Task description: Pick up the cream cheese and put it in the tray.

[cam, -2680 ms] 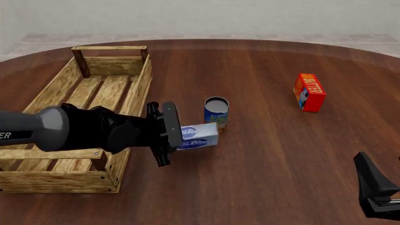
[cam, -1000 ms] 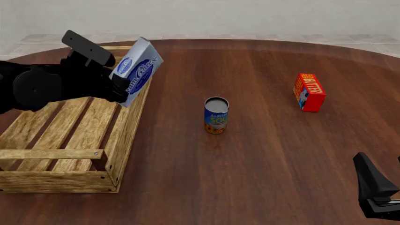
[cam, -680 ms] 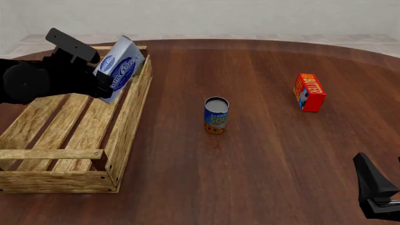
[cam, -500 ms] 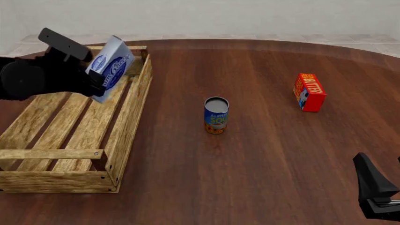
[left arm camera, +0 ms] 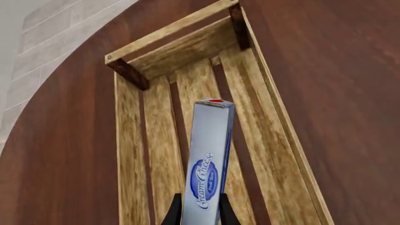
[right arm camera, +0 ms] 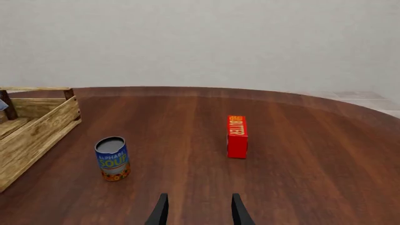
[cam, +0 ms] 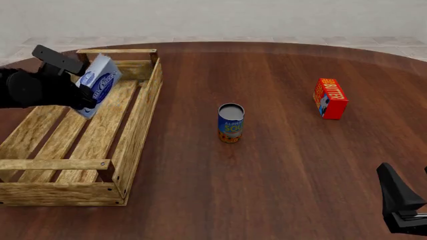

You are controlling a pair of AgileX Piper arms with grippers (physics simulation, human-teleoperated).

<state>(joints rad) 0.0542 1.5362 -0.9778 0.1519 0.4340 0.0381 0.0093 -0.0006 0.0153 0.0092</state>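
Note:
The cream cheese (cam: 97,85) is a pale blue-white box with a dark blue oval logo, held tilted in the air over the tray (cam: 137,125), a large crate of light wooden slats at the table's left. My left gripper (cam: 85,95) is shut on the box's lower end. In the left wrist view the cream cheese (left arm camera: 211,159) stands between the two fingertips of the left gripper (left arm camera: 200,213), above the slats of the tray (left arm camera: 159,154). My right gripper (right arm camera: 196,211) is open with nothing in it, low at the front right (cam: 400,205).
A blue-orange soup can (cam: 231,123) stands upright mid-table, also the soup can (right arm camera: 113,159) in the right wrist view. A red-orange butter box (cam: 329,98) stands at the right, seen edge-on as the butter box (right arm camera: 237,136). Dark wood table (cam: 280,165) surrounds them.
My left gripper has lifted the cream cheese from beside the can, swung it left over the tray, and lowered it toward the slats. The right arm has not moved.

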